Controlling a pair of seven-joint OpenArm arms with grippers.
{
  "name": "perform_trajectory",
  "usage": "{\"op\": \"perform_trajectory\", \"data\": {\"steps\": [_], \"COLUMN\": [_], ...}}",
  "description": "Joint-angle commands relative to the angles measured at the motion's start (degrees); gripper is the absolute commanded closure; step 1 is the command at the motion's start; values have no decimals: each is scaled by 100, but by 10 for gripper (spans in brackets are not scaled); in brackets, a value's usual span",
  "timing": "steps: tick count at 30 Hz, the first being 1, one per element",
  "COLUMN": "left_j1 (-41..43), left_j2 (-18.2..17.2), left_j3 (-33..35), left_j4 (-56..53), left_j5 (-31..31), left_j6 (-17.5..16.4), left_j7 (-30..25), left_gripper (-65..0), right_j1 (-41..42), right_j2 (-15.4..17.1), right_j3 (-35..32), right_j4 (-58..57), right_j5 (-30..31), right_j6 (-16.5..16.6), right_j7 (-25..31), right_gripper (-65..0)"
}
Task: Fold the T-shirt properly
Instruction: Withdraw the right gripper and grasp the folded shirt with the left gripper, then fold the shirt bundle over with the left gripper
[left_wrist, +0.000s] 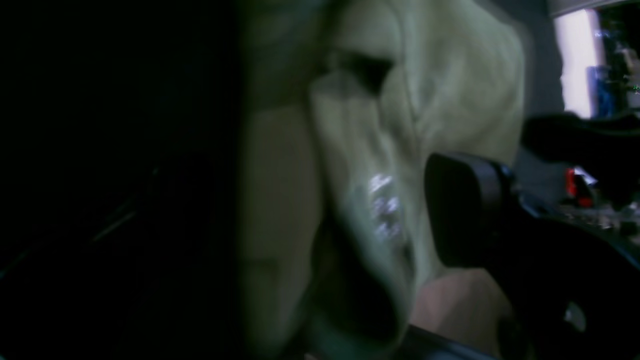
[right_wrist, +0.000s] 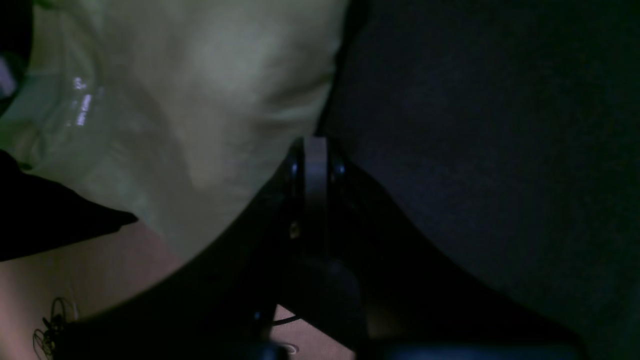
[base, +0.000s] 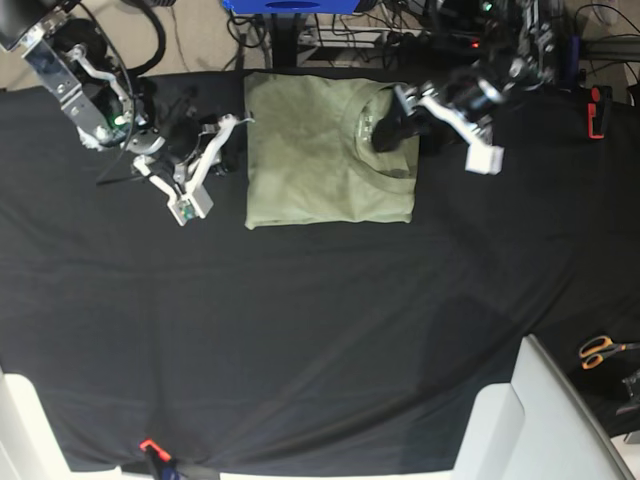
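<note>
Black cloth table covering (base: 320, 340) is spreading under everything. The T-shirt (base: 310, 150), pale sage green, is lying folded into a rough rectangle at the far middle of the cloth, between the two grippers, neck end toward the left gripper.

Left gripper (base: 392, 128) is hovering over the collar area (base: 365, 125) of the shirt, on the base view's right. In the left wrist view one dark finger (left_wrist: 460, 210) is showing apart from the fabric, with the ribbed neck and its small pale label (left_wrist: 382, 205) lying just in front of it; jaws are standing spread, nothing between them.

Right gripper (base: 232, 128) is sitting just beside the shirt's other edge, on the base view's left. In the right wrist view its fingers (right_wrist: 316, 165) are pressing together, tips at the shirt's edge where green meets black cloth; cannot tell if any fabric is pinched there, too dark.

Well off from both grippers: orange-handled scissors (base: 600, 350) at the near side past the left arm, a red object (base: 596, 112) at the far edge beyond the left gripper.
</note>
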Motion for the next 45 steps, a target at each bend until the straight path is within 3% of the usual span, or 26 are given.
{"op": "perform_trajectory", "data": {"steps": [1,8,10,14,18,23,26,31,37,45], "left_j1": [-72,-555,-679,-881,-1136,-1593,-2129,-3289,-4072,-4406], "left_j2": [4,479,549,584,426,-189,-629,-1192,-989,-664], "left_j3": [74,171,197,197,285,1314,2219,4215,5472,6949], "left_j4": [-63,-696,-811,-819,-811,-169,113,-72,-538,-705], "left_j5": [99,1259,1479,1725,1725,1725,1725,1725,1725,1725], "left_j6": [-43,-43,-43,-43,-43,-43,199,639,1351,1439], "left_j7": [1,1,1,36,309,872,1320,1373,1126,274], "left_gripper": [-650,-650,-474,0,0,0,0,0,0,0], "right_j1": [27,-184,-254,-430,-834,-1204,-1247,-1274,-1283,-1283], "right_j2": [62,53,53,44,-132,-281,-272,-272,-281,-281], "right_j3": [56,74,74,206,944,1700,1744,1744,1744,1753], "right_j4": [101,128,128,128,136,128,110,119,119,84], "right_j5": [-23,-6,-6,3,-6,-23,-23,-14,-6,-6], "right_j6": [1,1,-8,-43,-8,1,1,1,-43,-52], "right_j7": [109,117,117,126,126,126,117,117,117,117], "right_gripper": [0,0,0,0,0,0,0,0,0,0]}}
